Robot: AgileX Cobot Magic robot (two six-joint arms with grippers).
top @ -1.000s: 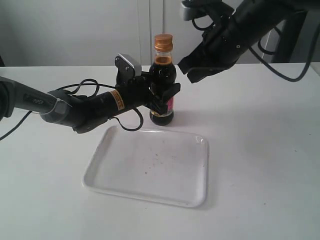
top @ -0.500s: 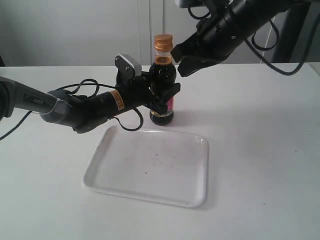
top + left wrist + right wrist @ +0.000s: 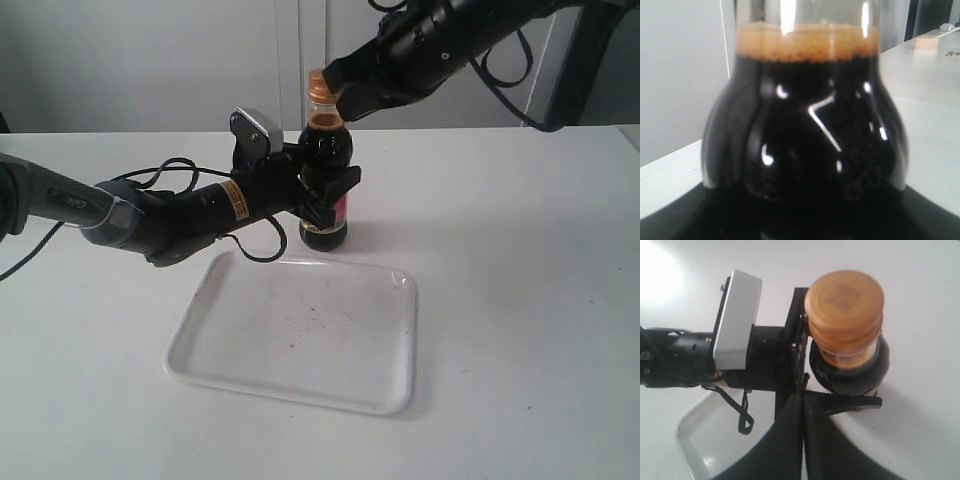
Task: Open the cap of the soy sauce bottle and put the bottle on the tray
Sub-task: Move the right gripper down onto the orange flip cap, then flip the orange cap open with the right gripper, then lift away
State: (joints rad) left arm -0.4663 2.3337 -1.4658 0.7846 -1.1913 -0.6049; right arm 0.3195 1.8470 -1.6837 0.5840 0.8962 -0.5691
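Observation:
The soy sauce bottle (image 3: 325,190) stands upright on the table just behind the tray (image 3: 300,335), dark liquid filling it to the neck. My left gripper (image 3: 325,190) is shut on its body; the glass and dark liquid (image 3: 805,125) fill the left wrist view. The orange-gold cap (image 3: 321,83) is down on the neck, also seen from above (image 3: 845,302). My right gripper (image 3: 345,92) is beside the cap's right side, its black fingers (image 3: 790,435) pressed together with nothing between them, the tips a little short of the bottle.
The white table (image 3: 520,300) spreads around the tray. Black cables (image 3: 180,170) loop off my left arm beside the bottle. A small wooden block (image 3: 927,41) lies far off on the table.
My right arm has swung up and left, bringing its shut gripper from right of the bottle's shoulder to beside the cap. The left gripper and bottle have not moved.

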